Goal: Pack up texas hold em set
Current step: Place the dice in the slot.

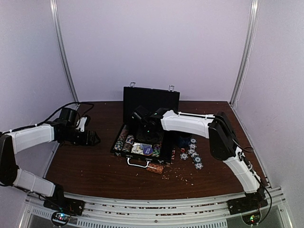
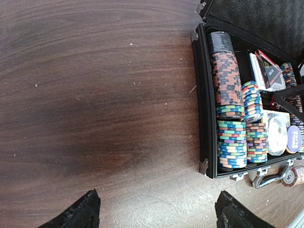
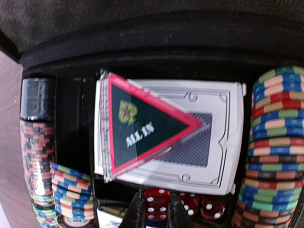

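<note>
**Dice placement during packing of the hold'em set.** The briefcase (image 1: 151, 97) stood open at the middle of the bench (image 1: 95, 171). Its lid was upright at the far side and its silver handle (image 1: 137, 162) faced the arms.

The right fingers (image 3: 137, 213) reached down into the tray. They were drawn close together, with a red die (image 3: 156, 202) between their tips, apparently pinching it. More dice (image 3: 213, 209) lay in the same pocket just beside it. Above that pocket sat a card deck (image 3: 209, 142) with a triangular "ALL IN" marker (image 3: 142, 130) lying on top. Rows of poker chips (image 3: 275, 142) flanked the deck on both sides.

The left fingers (image 2: 78, 213) were spread wide and empty. They hovered over bare bench to the left of the case, apart from its edge.

Several loose chips (image 1: 192, 152) lay on the bench to the right of the case, and one more object (image 1: 155, 167) lay near the handle. Packing therefore looked partly done.

The step in hand appeared to be setting this die among its fellows. The next move probably called for a slight parting of the right fingers. A lift straight up should then avoid catching the marker or the deck. The loose chips would come next, and the lid and latches last.
</note>
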Controlling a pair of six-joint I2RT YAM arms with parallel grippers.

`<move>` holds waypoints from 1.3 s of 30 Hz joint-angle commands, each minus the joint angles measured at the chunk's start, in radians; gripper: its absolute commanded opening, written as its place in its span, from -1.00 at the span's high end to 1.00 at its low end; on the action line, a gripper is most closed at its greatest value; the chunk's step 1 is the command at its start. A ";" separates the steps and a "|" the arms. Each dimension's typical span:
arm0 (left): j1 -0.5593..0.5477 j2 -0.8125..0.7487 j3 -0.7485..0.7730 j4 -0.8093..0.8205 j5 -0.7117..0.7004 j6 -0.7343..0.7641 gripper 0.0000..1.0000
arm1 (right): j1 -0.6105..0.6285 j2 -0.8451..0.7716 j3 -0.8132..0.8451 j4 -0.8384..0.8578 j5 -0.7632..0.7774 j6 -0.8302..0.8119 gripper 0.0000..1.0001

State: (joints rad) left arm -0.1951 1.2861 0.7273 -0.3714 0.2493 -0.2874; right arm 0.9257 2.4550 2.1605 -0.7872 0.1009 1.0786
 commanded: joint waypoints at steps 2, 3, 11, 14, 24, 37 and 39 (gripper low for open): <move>0.007 0.020 0.034 0.027 0.013 0.017 -0.73 | -0.017 0.041 0.034 -0.018 -0.001 -0.004 1.00; 0.008 0.021 0.034 0.026 0.013 0.017 -0.73 | -0.017 0.045 0.033 -0.026 -0.002 -0.009 1.00; 0.008 0.018 0.027 0.033 0.013 0.017 -0.74 | -0.015 0.020 -0.005 -0.076 0.008 -0.008 1.00; 0.007 0.026 0.026 0.036 0.017 0.016 -0.73 | -0.015 0.011 -0.007 -0.100 0.026 -0.001 1.00; 0.007 0.026 0.027 0.039 0.020 0.016 -0.73 | -0.016 0.005 0.006 -0.115 0.031 -0.008 0.71; 0.007 0.016 0.024 0.038 0.019 0.016 -0.74 | -0.016 -0.043 0.041 -0.074 0.035 -0.042 0.28; 0.008 0.015 0.023 0.037 0.019 0.016 -0.73 | -0.015 -0.052 0.042 -0.070 0.039 -0.048 0.26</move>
State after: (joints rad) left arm -0.1951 1.3128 0.7296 -0.3672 0.2523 -0.2852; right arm 0.9203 2.4622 2.1872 -0.8108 0.0906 1.0481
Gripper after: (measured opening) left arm 0.868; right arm 0.363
